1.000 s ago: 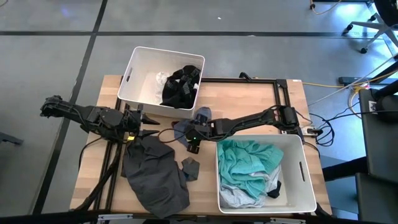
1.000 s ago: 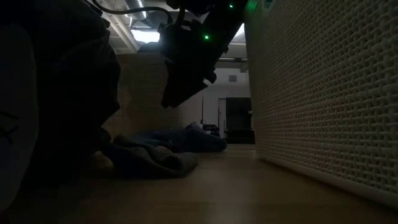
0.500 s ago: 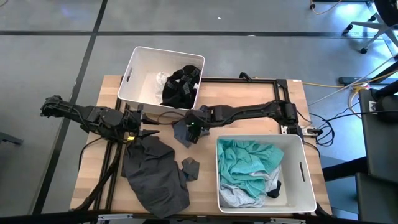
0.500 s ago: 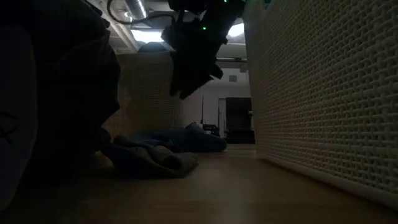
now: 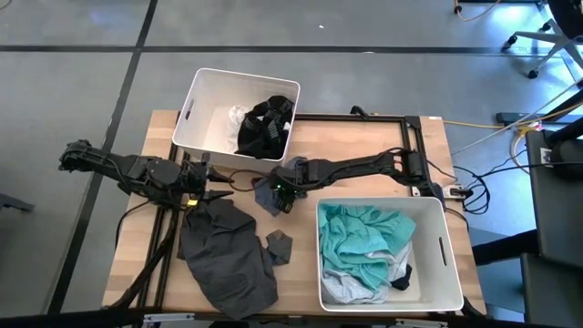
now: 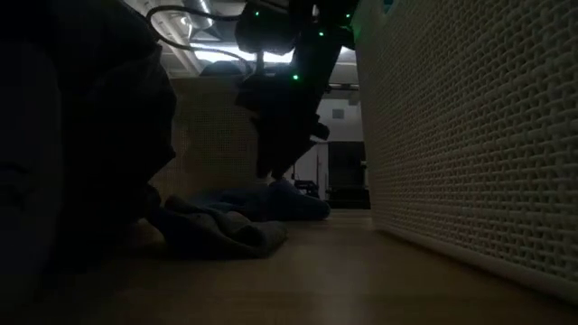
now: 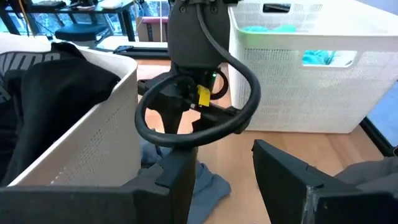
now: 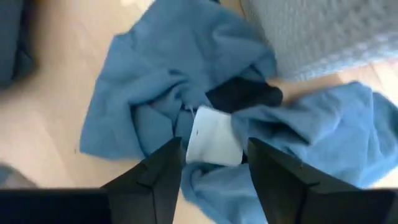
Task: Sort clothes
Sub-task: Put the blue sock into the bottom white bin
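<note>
Right hand (image 8: 211, 165) fingers apart over crumpled soft blue garment (image 8: 161, 106), left hand (image 7: 217, 186) fingers apart

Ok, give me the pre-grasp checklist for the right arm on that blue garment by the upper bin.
1. Right gripper open: ok, fingers apart.
2. Right gripper over the blue garment: ok, fabric fills the gap between the fingers.
3. Fingers touching the fabric: cannot tell.
4. Garment free of the upper bin: not ok, one edge lies against its wall.
5. Left gripper out of the way: ok, open, waiting beside the dark grey garment.
6. Room in the lower bin: ok, though part filled.
</note>
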Tool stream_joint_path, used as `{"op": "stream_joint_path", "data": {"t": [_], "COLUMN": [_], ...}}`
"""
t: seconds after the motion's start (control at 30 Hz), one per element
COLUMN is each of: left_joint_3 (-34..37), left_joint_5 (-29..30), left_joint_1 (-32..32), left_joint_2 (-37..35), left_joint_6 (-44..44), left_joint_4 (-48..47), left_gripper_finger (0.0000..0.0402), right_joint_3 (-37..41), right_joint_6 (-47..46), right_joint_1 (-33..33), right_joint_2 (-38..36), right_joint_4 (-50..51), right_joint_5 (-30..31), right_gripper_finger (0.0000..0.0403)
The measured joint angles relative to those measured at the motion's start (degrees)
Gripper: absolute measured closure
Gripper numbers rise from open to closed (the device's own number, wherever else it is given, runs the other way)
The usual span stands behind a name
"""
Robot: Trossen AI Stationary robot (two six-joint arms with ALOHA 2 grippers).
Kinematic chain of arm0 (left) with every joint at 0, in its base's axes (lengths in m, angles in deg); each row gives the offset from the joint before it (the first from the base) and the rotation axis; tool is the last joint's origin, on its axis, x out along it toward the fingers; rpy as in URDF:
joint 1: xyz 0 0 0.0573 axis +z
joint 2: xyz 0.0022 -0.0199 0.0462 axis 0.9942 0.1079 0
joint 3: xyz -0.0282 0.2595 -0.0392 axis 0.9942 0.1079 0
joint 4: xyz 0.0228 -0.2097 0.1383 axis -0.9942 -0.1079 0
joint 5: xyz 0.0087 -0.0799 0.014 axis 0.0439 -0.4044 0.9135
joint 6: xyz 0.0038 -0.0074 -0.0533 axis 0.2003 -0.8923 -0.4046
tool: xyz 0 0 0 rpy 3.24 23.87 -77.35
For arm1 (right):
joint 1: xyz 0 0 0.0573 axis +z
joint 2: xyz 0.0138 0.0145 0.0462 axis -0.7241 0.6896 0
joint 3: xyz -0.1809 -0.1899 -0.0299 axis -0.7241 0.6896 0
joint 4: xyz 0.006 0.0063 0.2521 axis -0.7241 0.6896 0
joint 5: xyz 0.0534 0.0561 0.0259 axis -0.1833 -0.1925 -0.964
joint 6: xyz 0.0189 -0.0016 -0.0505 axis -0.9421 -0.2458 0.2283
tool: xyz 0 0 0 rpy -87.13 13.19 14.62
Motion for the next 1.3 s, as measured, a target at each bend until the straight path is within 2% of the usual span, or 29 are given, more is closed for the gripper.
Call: {"op": "stream_joint_path", "data": {"t": [0.33,0.6,0.7,0.87,1.07,1.3], "left_joint_3": [0.0,0.0,0.0,0.0,0.0,0.0], "left_joint_5": [-0.01,-0.05,-0.06,0.76,1.07,1.51], "left_joint_1": [0.0,0.0,0.0,0.0,0.0,0.0], "left_joint_2": [0.22,0.22,0.22,0.24,0.0,0.02], "left_joint_6": [-0.1,-4.33,-7.41,-11.03,-11.31,-9.74], "left_joint_4": [-0.32,-7.21,-11.99,-16.05,-15.98,-13.51], "left_gripper_finger": [0.0254,0.0254,0.0254,0.0254,0.0254,0.0254], "right_joint_3": [-0.02,-1.96,-2.66,-3.51,0.01,5.09], "right_joint_6": [-0.03,0.34,0.47,0.7,0.47,0.38], "right_joint_1": [-0.32,-0.35,-0.35,-0.32,-0.32,-0.35], "right_joint_2": [1.13,-0.31,-0.79,-0.82,-0.82,-0.82], "right_joint_4": [3.09,10.26,11.37,10.61,10.69,2.05], "right_joint_5": [0.04,6.38,7.06,6.28,5.09,2.13], "right_gripper_finger": [0.022,0.022,0.022,0.022,0.022,0.022]}}
